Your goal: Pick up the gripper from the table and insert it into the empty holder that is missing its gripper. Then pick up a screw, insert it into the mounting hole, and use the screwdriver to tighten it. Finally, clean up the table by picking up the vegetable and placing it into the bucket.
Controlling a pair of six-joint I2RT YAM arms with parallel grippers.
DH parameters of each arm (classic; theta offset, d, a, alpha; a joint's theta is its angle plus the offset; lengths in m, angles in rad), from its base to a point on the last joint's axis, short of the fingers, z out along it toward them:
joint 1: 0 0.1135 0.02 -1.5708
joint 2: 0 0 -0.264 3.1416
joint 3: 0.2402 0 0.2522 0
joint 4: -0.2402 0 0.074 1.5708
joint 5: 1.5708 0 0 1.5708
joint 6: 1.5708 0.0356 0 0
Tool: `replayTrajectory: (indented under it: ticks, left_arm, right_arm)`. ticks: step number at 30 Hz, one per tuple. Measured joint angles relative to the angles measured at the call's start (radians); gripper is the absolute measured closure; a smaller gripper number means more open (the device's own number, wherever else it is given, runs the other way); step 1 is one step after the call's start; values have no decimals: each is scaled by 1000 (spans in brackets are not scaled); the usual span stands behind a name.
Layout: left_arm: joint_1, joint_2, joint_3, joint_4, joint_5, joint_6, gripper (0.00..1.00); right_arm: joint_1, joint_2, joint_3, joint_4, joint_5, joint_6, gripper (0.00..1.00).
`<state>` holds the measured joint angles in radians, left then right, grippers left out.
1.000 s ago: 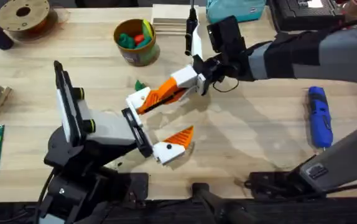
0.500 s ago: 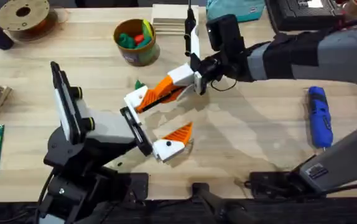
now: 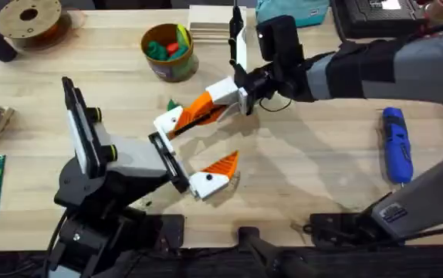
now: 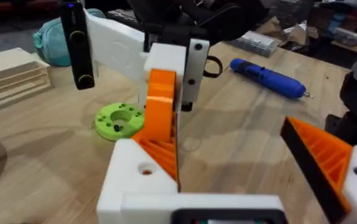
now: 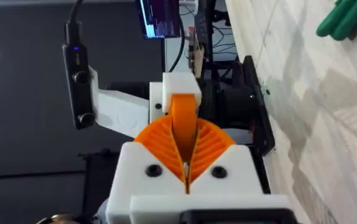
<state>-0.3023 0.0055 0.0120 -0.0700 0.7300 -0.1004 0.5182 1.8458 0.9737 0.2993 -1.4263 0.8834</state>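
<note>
My right gripper (image 3: pixel 200 114) is shut on the loose orange gripper (image 3: pixel 194 116), whose pointed end sits at the white holder (image 3: pixel 169 122) on my left gripper (image 3: pixel 198 147). The left gripper stands open, its other white mount bearing an orange finger (image 3: pixel 223 165). In the left wrist view the orange gripper (image 4: pixel 161 118) stands against the holder (image 4: pixel 135 180). The right wrist view shows it (image 5: pixel 182 124) squeezed between my orange pads. The blue screwdriver (image 3: pixel 395 145) lies at the right. The dark green vegetable (image 3: pixel 173 104) lies just beyond the holder. The bucket (image 3: pixel 167 66) stands at the back. Small dark screws are in view on the green disc.
A bright green disc (image 4: pixel 119 119) with small dark screws on it lies under the right gripper. A brown spool (image 3: pixel 28 22) sits at the back left, wooden boards (image 3: pixel 210 19) and a teal pouch (image 3: pixel 295 11) at the back. Bare table lies between the grippers and the screwdriver.
The right gripper, with the orange gripper in it, has shifted slightly toward the far side, and the left gripper's holder has followed a little. Nothing else has moved.
</note>
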Motion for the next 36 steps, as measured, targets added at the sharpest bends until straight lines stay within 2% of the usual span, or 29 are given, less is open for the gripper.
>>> replayTrajectory:
  ticks: [33,36]
  left_arm:
    - [6,0,0,0,-20,-23,13]
    - [6,0,0,1,-23,-16,13]
  right_arm:
    - [15,0,0,30,34,3,988]
    - [15,0,0,45,30,3,951]
